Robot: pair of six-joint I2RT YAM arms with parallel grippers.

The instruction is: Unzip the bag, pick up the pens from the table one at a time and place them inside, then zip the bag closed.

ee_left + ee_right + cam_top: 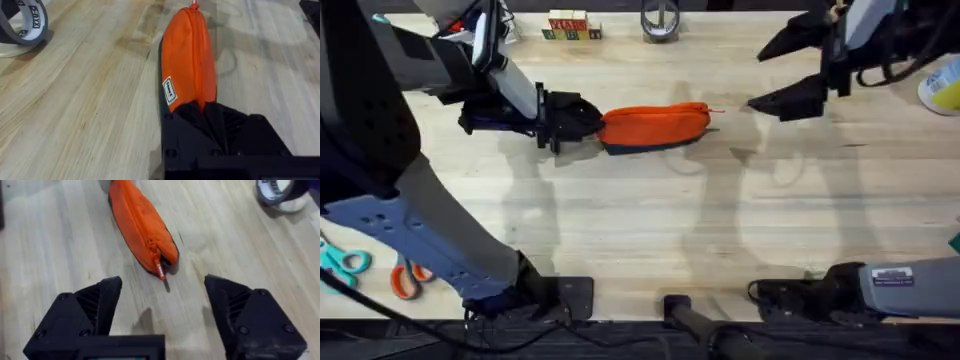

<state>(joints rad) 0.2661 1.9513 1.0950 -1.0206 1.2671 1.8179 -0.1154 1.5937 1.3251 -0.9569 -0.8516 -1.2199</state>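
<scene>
The bag is an orange pouch with a dark underside, lying lengthwise on the table at mid-back. Its zipper runs shut along the top, with a red pull at the bag's right end. My left gripper is shut on the bag's left end, and in the left wrist view the black fingers pinch the orange fabric. My right gripper stands open just right of the bag's pull end, its jaws wide apart around bare wood. The pens are out of view.
A roll of tape and small lettered blocks sit at the back edge. Teal scissors and orange scissors lie at the front left. A white container stands at the far right.
</scene>
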